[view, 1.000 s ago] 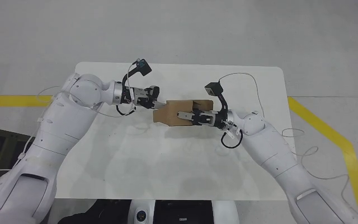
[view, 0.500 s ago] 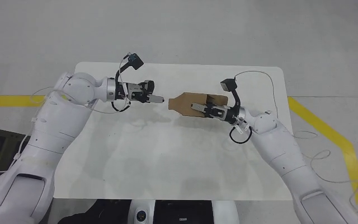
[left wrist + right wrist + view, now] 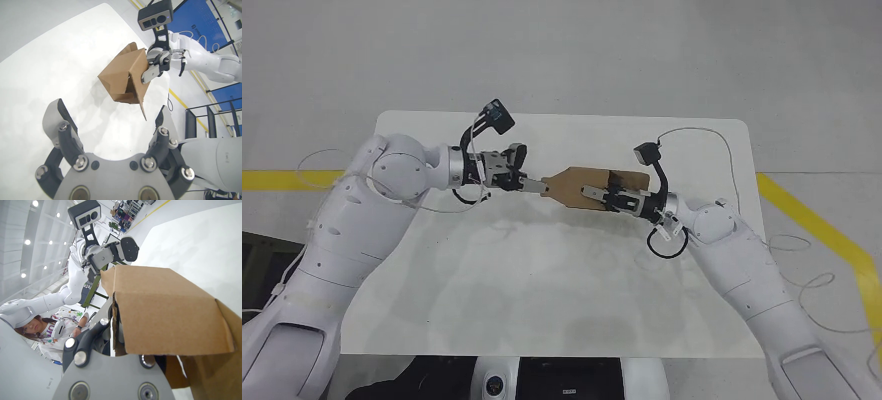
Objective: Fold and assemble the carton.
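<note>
From the top, the carton (image 3: 582, 186) is held above the far half of the surface (image 3: 542, 290), with the right claw (image 3: 594, 193) clamped on its side wall and the left claw (image 3: 534, 185) just beside its tapered end. The left wrist view shows the left claw's fingers (image 3: 54, 115) spread apart around nothing, the carton tilted and raised off the surface beyond them. The right wrist view has the carton close against the right claw.
</note>
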### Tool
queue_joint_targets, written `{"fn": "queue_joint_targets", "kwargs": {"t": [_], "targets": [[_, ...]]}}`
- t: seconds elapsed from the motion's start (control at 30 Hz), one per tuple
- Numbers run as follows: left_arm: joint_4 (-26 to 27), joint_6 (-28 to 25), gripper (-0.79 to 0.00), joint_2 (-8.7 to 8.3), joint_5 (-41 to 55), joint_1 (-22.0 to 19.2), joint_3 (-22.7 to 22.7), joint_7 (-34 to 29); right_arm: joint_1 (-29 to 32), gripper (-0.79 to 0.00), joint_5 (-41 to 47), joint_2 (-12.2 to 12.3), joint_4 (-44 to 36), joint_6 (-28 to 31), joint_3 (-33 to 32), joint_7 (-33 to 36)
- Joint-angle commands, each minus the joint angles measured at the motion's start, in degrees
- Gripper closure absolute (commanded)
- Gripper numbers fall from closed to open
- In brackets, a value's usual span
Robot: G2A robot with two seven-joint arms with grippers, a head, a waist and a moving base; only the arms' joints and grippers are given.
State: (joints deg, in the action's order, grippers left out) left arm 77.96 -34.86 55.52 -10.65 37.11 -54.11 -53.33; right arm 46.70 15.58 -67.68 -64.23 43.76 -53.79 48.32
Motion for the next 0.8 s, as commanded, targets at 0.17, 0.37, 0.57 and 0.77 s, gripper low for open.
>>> {"fn": "queue_joint_targets", "kwargs": {"t": [0.17, 0.37, 0.57, 0.77], "targets": [[-2.67, 1.39, -0.785, 0.55, -3.46, -1.21, 0.87, 2.53, 0.46, 0.0, 1.01, 0.16, -1.66, 0.2, -0.68, 1.2], [-4.26, 1.03, -0.785, 0.95, -2.84, -2.13, 1.39, 2.43, 0.61, 0.0, 1.91, 0.06, -2.68, 0.3, -0.62, 2.07], [-4.97, 0.59, -0.785, 1.17, -1.85, -2.48, 1.63, 1.87, 0.35, 0.0, 3.21, -0.25, -3.22, 0.93, -0.21, 2.42], [-4.09, -0.31, -0.785, 1.05, -0.36, -2.06, 1.14, 0.91, -0.54, 0.0, 4.39, -0.82, -2.97, 1.54, 0.85, 2.86]]}}
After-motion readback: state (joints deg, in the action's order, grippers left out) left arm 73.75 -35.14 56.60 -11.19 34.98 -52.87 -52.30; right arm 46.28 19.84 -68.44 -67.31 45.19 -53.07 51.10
